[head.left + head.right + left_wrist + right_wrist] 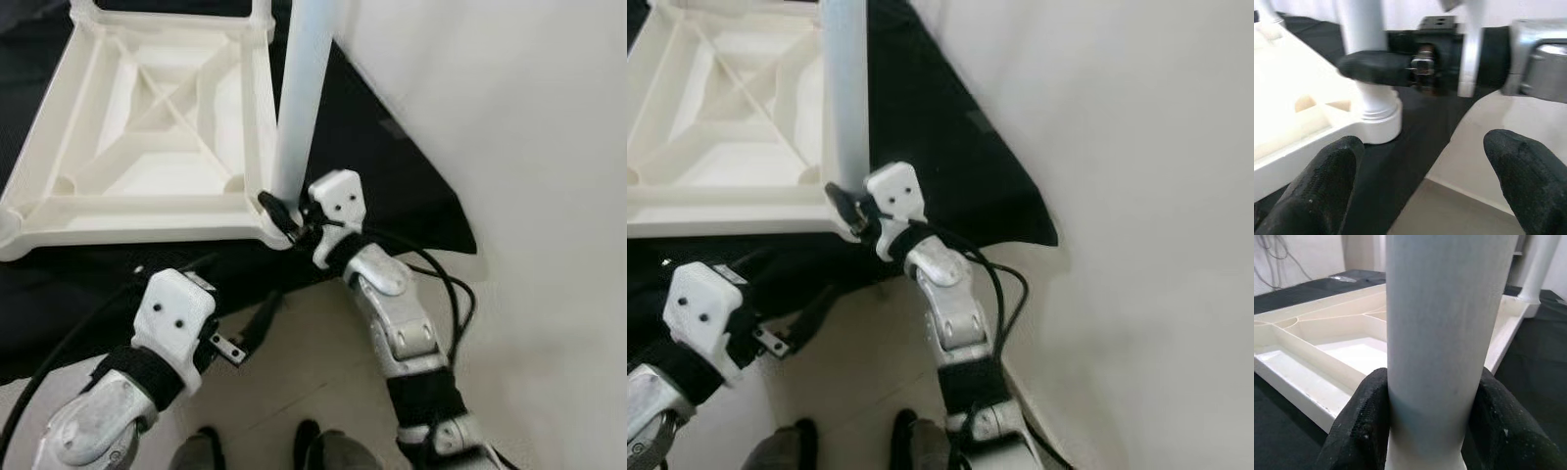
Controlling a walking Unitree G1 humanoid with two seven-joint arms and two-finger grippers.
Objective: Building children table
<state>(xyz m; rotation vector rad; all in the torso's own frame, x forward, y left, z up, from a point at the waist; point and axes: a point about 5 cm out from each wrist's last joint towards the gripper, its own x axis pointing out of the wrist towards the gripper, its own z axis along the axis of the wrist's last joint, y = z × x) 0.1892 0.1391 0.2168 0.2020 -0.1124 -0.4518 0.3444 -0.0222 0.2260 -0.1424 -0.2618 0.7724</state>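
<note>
A white children's table top lies upside down on a black cloth, its ribbed underside facing up. One white round leg stands upright in the near right corner socket. My right gripper is shut on this leg just above the socket, and in the right wrist view its black fingers press both sides of the leg. Low in front of the table's near edge, my left gripper is open and holds nothing, facing the leg's base. Another leg stands at a far corner.
A white wall rises close on the right, next to the cloth's corner. Beige floor lies between the cloth and my feet. A black cable loops beside my right forearm.
</note>
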